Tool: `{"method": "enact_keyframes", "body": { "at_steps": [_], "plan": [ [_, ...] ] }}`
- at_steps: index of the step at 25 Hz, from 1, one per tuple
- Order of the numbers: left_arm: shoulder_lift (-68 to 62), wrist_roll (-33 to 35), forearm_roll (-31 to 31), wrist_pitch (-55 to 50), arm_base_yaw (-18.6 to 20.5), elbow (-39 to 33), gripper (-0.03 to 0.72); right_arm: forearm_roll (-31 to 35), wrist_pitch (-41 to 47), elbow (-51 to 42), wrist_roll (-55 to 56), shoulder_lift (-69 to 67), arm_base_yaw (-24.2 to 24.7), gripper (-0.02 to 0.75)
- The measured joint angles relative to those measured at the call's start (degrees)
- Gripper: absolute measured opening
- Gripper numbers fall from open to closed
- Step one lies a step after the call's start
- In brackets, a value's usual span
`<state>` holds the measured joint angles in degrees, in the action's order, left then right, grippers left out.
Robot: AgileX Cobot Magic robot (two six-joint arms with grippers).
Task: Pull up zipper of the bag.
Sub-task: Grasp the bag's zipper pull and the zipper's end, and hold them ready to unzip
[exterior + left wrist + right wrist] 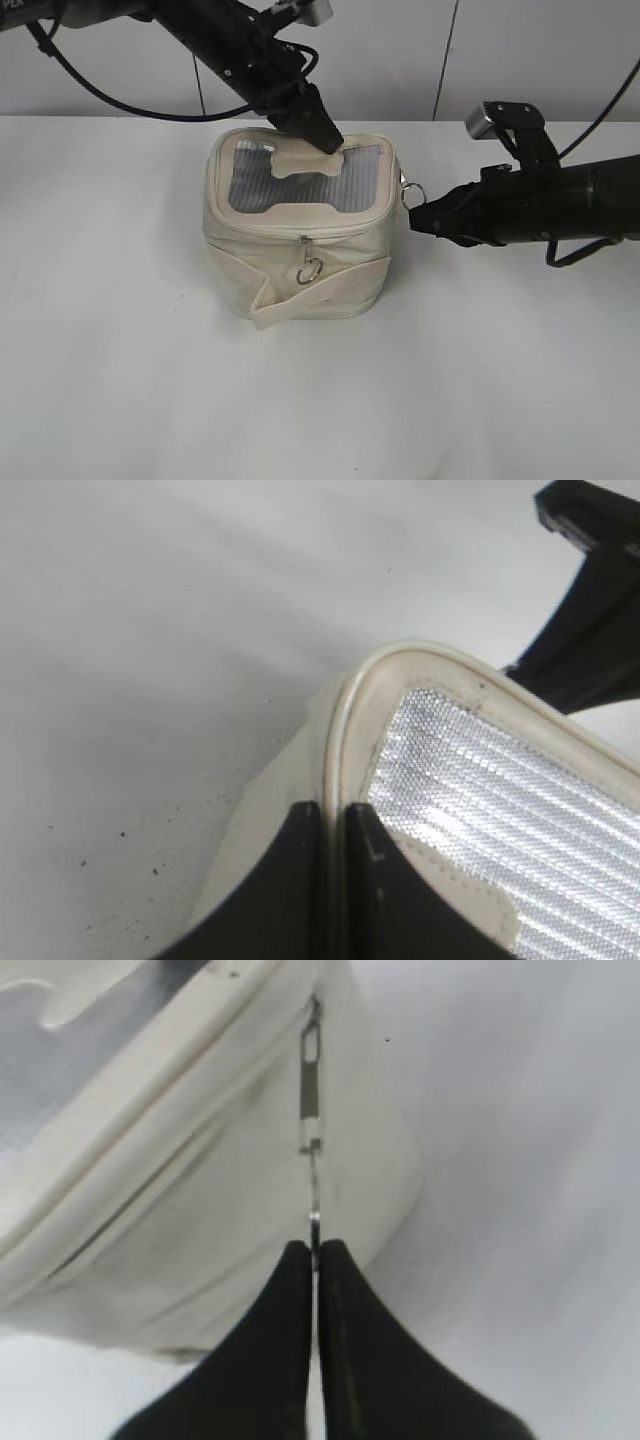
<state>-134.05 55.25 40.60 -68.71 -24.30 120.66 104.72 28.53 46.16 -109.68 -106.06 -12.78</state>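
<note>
While my left arm slants down from the upper left, my left gripper [325, 135] is clenched on the back rim of the bag [300, 240], near its mesh top. My right arm lies low and level, right gripper [315, 1260] pinching the ring pull [413, 193] of the zipper [290, 232] at the bag's right corner. Centred on the white table [120, 380], the bag faces a pale panelled wall [540, 50].
</note>
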Motion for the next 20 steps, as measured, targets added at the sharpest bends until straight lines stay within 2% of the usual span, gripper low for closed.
{"method": "enact_keyframes", "body": {
  "at_steps": [5, 8, 11, 13, 17, 20],
  "plan": [
    [0.0, -2.6, 0.0, 0.0, 0.0, 0.0, 0.044, 0.6, 0.1, -7.8, 0.7, 8.0, -0.9, 0.008],
    [0.0, -4.7, 0.0, 0.1, 0.0, 0.0, 0.043, 0.9, 1.4, -11.0, 1.3, 11.0, -4.1, 0.008],
    [0.0, -6.8, -0.1, 0.3, -0.1, 0.0, 0.043, 1.3, 1.2, -11.8, 2.7, 11.7, -10.6, 0.008],
    [0.0, -7.8, 0.2, 0.5, -0.1, 0.0, 0.043, 1.3, -0.2, -10.9, 3.3, 11.7, -16.6, 0.008],
    [-0.1, -10.0, 0.4, 2.1, -0.1, 0.0, 0.043, 0.4, -4.9, -4.4, 6.1, 10.2, -26.9, 0.008],
    [-0.1, -11.4, 0.6, 3.3, -0.1, 0.0, 0.042, 0.2, -5.6, 0.7, 9.9, 7.2, -30.0, 0.008]
  ]
}}
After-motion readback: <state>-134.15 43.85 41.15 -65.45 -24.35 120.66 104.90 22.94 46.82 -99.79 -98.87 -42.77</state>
